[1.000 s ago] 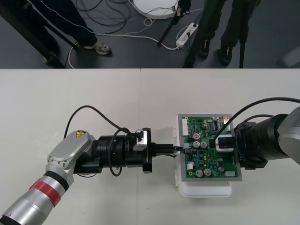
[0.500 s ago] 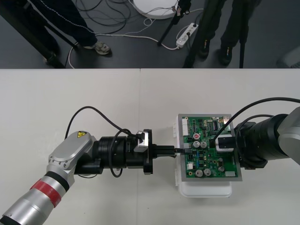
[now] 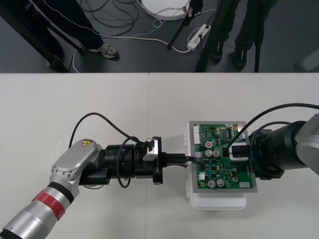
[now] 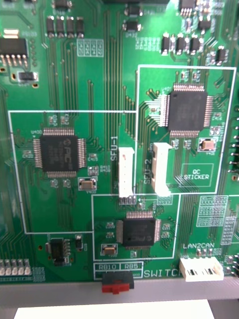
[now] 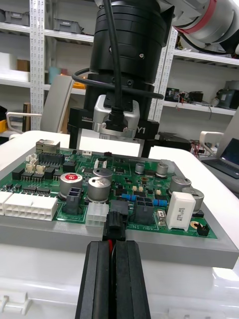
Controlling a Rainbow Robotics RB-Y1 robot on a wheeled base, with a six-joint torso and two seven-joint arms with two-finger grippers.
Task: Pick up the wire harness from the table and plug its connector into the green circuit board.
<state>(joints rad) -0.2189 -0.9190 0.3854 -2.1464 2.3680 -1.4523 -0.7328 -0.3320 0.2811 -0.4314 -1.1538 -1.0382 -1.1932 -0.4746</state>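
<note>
The green circuit board (image 3: pixel 224 144) lies on its white base (image 3: pixel 219 201) right of the table's middle. My left gripper (image 3: pixel 188 159) reaches level from the left to the board's left edge. In the left wrist view its fingers (image 5: pixel 97 269) are shut on the harness's black plug (image 5: pixel 115 222), with a red wire between them. The plug sits against the board's (image 5: pixel 149 184) edge beside a white connector (image 5: pixel 97 213); I cannot tell whether it is seated. My right gripper (image 3: pixel 238 152) hovers over the board's right half, and its camera looks straight down at the board (image 4: pixel 74 75).
The right gripper's body (image 5: pixel 119 117) stands at the far side of the board from my left fingers. A black cable (image 3: pixel 99 119) loops off the left arm above the table. Pale table spreads to the left and front of the board.
My left gripper has edged slightly to the right, bringing the plug closer against the board's edge. The right arm has stayed still.
</note>
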